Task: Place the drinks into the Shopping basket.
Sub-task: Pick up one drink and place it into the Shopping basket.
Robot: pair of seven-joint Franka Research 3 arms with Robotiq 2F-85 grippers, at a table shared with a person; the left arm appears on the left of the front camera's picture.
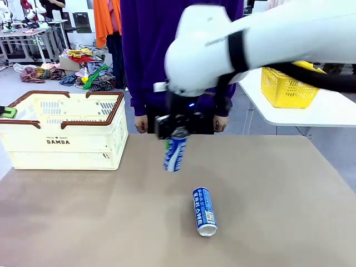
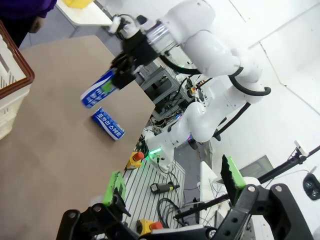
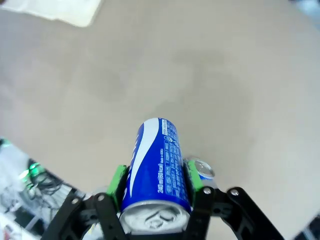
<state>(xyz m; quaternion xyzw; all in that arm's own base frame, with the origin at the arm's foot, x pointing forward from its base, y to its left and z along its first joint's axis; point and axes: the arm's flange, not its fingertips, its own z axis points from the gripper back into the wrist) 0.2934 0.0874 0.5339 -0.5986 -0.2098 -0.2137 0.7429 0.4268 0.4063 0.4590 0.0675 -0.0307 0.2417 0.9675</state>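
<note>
My right gripper [image 1: 174, 132] is shut on a blue can [image 1: 175, 153] with white lettering and holds it tilted above the middle of the table. The right wrist view shows this can [image 3: 156, 167] clamped between the green pads [image 3: 118, 181], silver top towards the camera. A second blue can [image 1: 204, 211] lies on its side on the table, nearer to me. The cream Shopping basket [image 1: 61, 146] with a brown rim stands at the left, apart from the held can. My left gripper [image 2: 172, 180] stands open and holds nothing; one green fingertip [image 1: 8, 112] shows by the basket's left end.
A person in a purple top [image 1: 167, 44] stands at the far edge with hands down. A yellow basket [image 1: 286, 89] sits on a white side table at the right. Brown tabletop [image 1: 278, 211] lies bare around the cans.
</note>
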